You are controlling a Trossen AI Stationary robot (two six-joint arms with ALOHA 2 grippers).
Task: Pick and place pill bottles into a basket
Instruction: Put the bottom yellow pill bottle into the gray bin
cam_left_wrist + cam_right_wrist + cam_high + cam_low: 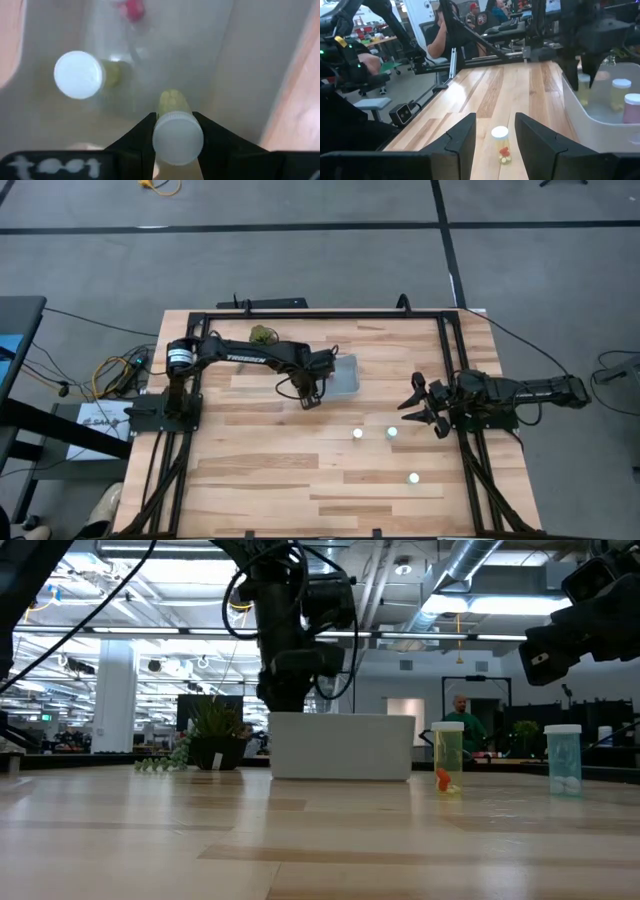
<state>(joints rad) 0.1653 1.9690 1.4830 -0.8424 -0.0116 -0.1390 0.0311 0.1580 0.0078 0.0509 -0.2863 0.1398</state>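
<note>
The pale basket (345,375) stands at the table's middle, and it also shows in the low view (340,745). My left gripper (309,392) hangs over its left end, shut on a white-capped pill bottle (177,137) with yellowish pills. Another bottle (77,75) stands in the basket. Three bottles stand upright on the table nearer the front: one (358,433), a second (392,432) and a third (413,477). My right gripper (418,408) is open and empty at the table's right, pointing left toward a bottle (500,145). My left gripper pinches the bottle at its white cap (159,142) between its two fingers. The fingers come from above and point down. The bottle stays upright over the basket's inside (583,80). The basket wall hides whether its bottom touches the floor.
A black metal frame (300,313) runs round the table. A green sprig (262,335) lies at the far edge behind the left arm. Bare wood lies at the near left. People sit in the room beyond the table (440,30).
</note>
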